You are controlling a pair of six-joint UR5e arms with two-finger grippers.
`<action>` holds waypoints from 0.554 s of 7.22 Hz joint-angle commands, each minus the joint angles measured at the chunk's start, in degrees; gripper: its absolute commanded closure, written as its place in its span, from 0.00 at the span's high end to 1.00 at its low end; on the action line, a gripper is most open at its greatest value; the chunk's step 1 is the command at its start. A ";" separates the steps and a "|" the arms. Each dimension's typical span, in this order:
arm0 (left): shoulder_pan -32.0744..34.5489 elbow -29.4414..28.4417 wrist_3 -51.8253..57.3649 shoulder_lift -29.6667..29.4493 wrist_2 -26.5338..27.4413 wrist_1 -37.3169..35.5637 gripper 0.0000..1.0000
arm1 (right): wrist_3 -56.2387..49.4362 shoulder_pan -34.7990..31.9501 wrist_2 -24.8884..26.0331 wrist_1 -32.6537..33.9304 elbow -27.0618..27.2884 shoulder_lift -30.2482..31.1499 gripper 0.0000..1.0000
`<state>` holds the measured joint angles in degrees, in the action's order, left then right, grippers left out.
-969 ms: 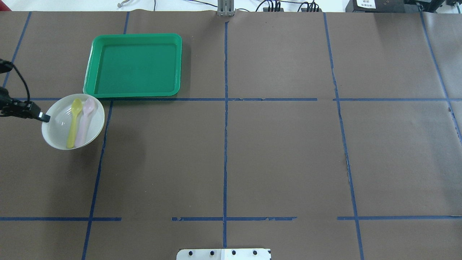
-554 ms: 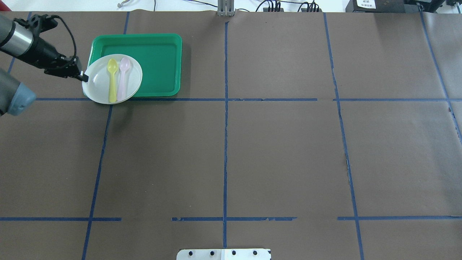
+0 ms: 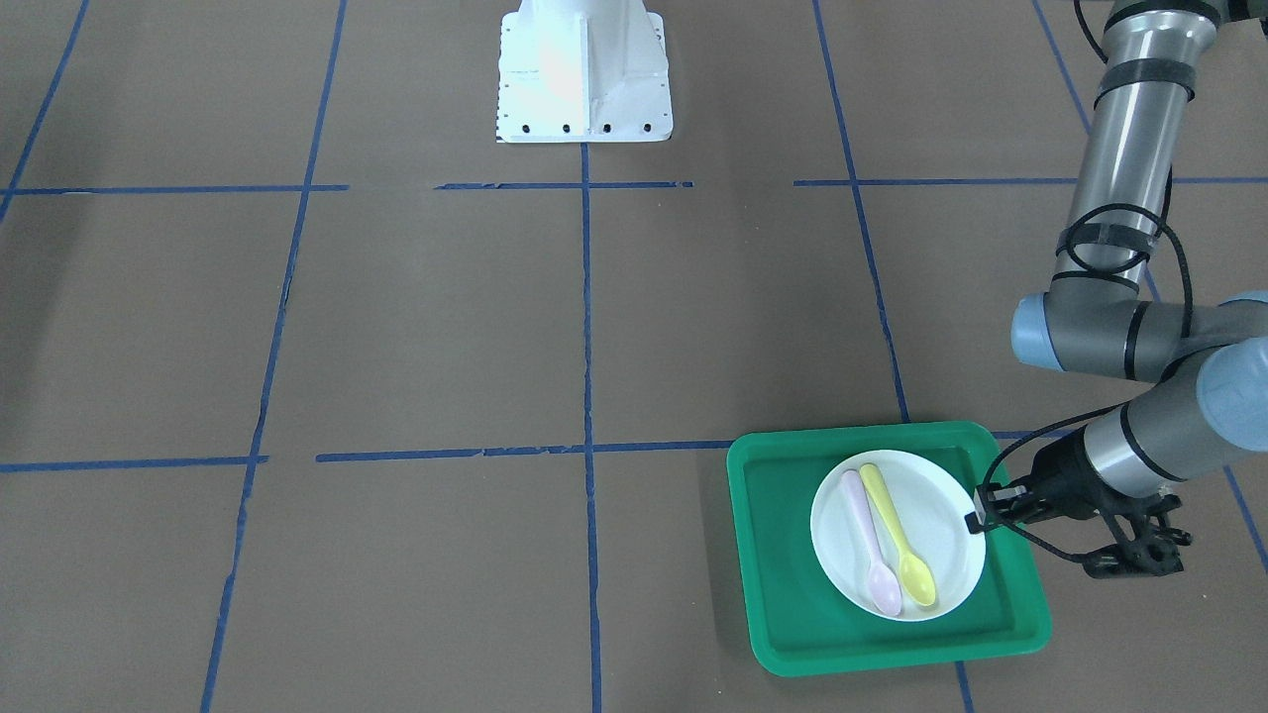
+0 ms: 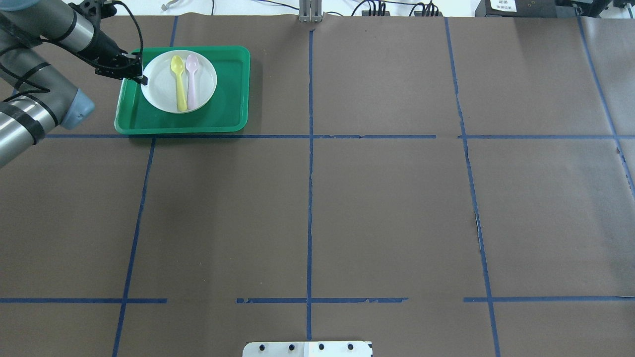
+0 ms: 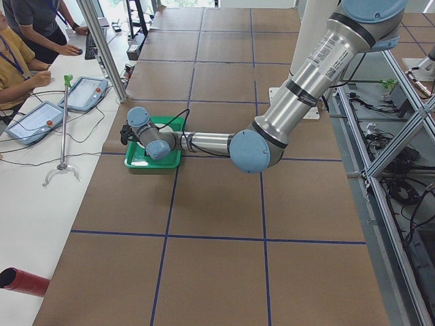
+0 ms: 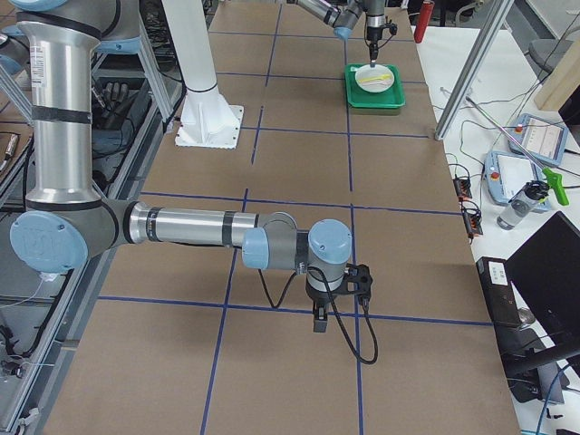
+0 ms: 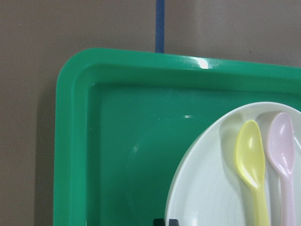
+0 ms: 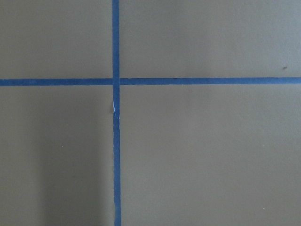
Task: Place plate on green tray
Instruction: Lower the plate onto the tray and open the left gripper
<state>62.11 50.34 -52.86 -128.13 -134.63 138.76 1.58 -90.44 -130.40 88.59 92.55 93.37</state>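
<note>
The white plate (image 4: 158, 85) is over the far-left part of the green tray (image 4: 229, 101), with a yellow spoon (image 4: 178, 79) and a pink spoon (image 4: 191, 79) lying on it. My left gripper (image 4: 142, 78) is shut on the plate's left rim. I cannot tell whether the plate rests on the tray floor. In the front-facing view the left gripper (image 3: 977, 519) pinches the plate (image 3: 947, 515) over the tray (image 3: 783, 560). The left wrist view shows the tray (image 7: 117, 141) and plate (image 7: 207, 193). My right gripper (image 6: 319, 321) hangs over bare table; I cannot tell whether it is open or shut.
The table is brown paper with blue tape lines (image 4: 309, 148). A white pedestal (image 3: 582, 69) stands at the near middle edge. Operators with tablets (image 5: 34, 122) sit beyond the far edge behind the tray.
The left gripper carried the plate with both spoons from the table left of and nearer than the tray, away from the robot and rightward, to over the tray's far-left part.
</note>
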 commanded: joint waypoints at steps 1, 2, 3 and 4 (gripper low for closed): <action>-1.20 -1.48 -0.14 -0.55 0.86 1.25 0.94 | 0.00 0.00 -0.02 0.00 0.00 -0.03 1.00; -1.38 -1.30 -0.14 -0.55 1.04 1.17 1.00 | 0.00 0.00 -0.02 0.00 0.00 -0.03 1.00; -1.20 0.61 -0.23 -0.11 1.04 0.73 1.00 | 0.00 0.00 0.06 0.00 0.00 -0.03 1.00; -0.85 3.94 -1.19 1.55 0.69 -0.58 1.00 | 0.00 0.00 -0.02 0.09 0.00 -0.03 1.00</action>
<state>61.00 51.18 -53.30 -127.95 -133.72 139.29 1.58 -90.44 -130.39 88.61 92.55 93.34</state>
